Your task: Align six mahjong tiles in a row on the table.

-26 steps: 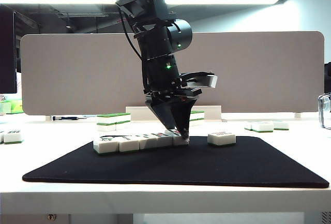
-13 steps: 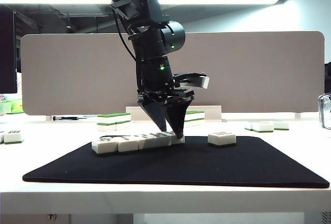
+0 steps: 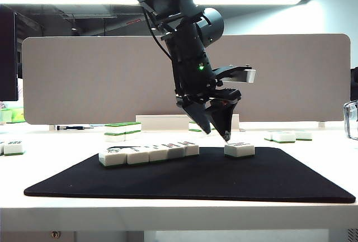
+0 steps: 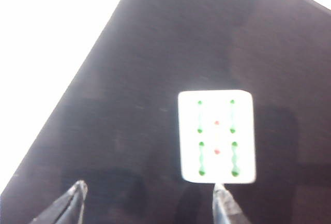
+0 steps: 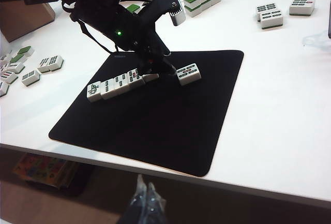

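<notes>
Hovering above the black mat (image 3: 190,178), your left gripper (image 3: 215,131) has its fingers spread apart and holds nothing. The lone mahjong tile (image 3: 239,150) lies just below and slightly outward of its tips, untouched, with a gap between tile and claw. On the claw's other side sits the row of five tiles (image 3: 148,153), packed edge to edge on the mat, well apart from the lone tile.

Your left wrist view shows what the exterior view cannot: the lone tile (image 4: 217,136) face up with green and red marks, lying nearer one fingertip (image 4: 221,203) than the other.

Your right gripper (image 5: 146,203) hangs well above the white table (image 5: 279,105) at its near edge, far from every tile; its fingers look pressed together. A brown box stands at the table's far left. Spare tiles lie scattered beyond the mat.
</notes>
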Robot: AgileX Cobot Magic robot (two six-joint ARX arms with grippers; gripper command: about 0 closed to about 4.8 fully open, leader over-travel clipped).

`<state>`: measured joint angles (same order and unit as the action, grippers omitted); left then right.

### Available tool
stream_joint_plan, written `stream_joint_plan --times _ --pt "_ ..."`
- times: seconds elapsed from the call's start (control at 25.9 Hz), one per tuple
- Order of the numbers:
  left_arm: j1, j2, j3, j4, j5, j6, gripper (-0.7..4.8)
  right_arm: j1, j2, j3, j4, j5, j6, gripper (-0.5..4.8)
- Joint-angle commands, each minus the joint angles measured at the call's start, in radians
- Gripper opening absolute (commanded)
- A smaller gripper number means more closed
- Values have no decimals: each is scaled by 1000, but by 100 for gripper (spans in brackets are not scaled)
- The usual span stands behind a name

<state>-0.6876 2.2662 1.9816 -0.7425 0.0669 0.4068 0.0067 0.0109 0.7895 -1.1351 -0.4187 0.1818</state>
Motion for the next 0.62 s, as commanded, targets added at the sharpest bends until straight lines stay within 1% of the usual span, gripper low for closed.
stream_joint_plan --times 0.04,0.08,0.12,0.15,0.19,0.5,0.54,0.58,0.62 --pt "-11 -5 3 35 10 -68 318 1 -11 3 10 1 -3 -1" --pt "-11 -5 2 42 52 -102 318 2 -11 3 10 2 -3 -1" --pt "-11 -4 2 42 77 -114 318 1 -11 3 10 2 -3 -1" --pt "-11 -3 2 42 129 -135 318 1 -11 3 10 2 -3 -1" --pt "-14 -3 2 42 142 -135 318 1 -11 3 10 2 -3 -1" --pt "-18 40 2 60 132 -138 317 1 -11 3 10 2 -3 -1" --pt "-18 48 2 61 132 -138 312 1 -11 3 10 2 -3 -1" --pt "-18 50 2 64 131 -138 295 1 -11 3 10 2 -3 -1" --pt "-18 53 2 69 132 -148 265 1 -11 3 10 2 -3 -1"
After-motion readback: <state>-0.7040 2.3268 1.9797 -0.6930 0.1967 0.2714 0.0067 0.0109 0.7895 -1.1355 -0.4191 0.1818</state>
